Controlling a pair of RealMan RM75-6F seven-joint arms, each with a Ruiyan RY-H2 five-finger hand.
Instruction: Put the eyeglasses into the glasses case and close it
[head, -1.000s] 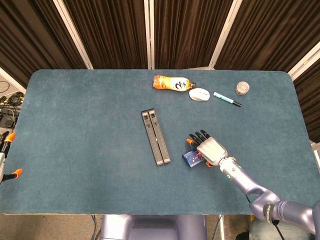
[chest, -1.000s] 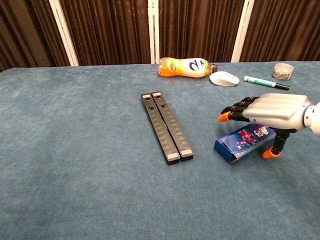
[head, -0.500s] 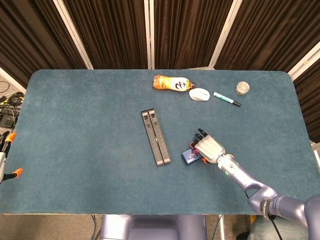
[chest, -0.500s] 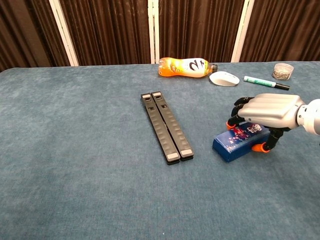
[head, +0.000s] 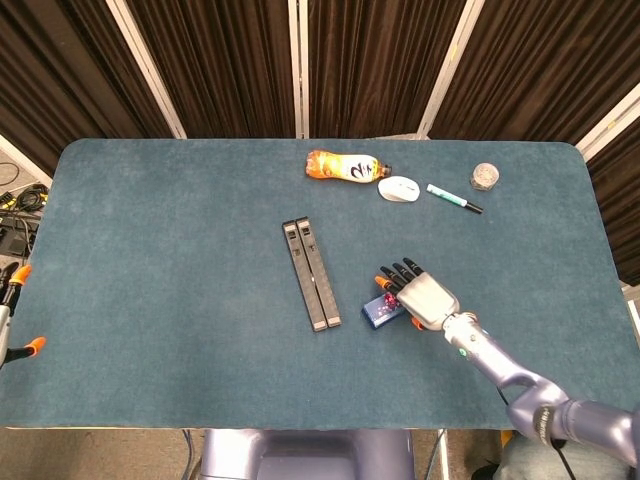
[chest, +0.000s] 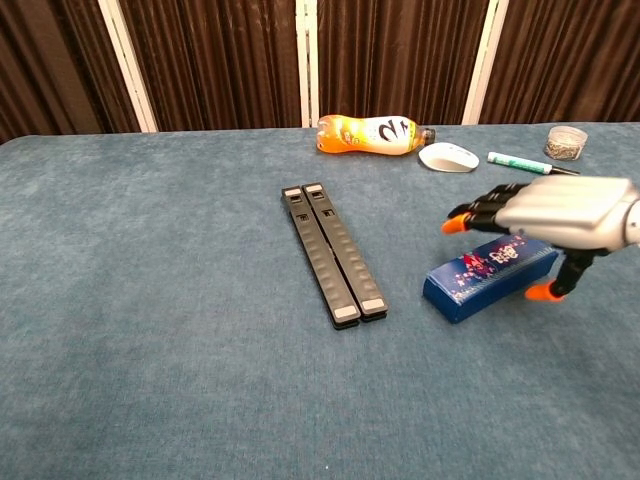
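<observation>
A small blue patterned case (head: 381, 313) (chest: 487, 277) lies shut on the blue table cloth, right of centre. My right hand (head: 420, 297) (chest: 565, 205) hovers just above its right end, palm down. Its fingers (chest: 478, 212) stretch out over the lid without touching it, and the thumb tip hangs beside the case's near right side. The hand holds nothing. Two long black flat bars (head: 311, 273) (chest: 333, 252) lie side by side left of the case. I cannot make out any eyeglasses. My left hand shows only at the far left edge of the head view.
Along the far edge lie an orange bottle (head: 343, 166) (chest: 370, 134) on its side, a white mouse (head: 399, 188) (chest: 449, 156), a green marker (head: 453, 198) (chest: 530, 165) and a small clear jar (head: 485, 176) (chest: 566, 141).
Half a second ago my right hand had its fingers curled down on the case. It has since lifted and spread its fingers. The case has shifted slightly.
</observation>
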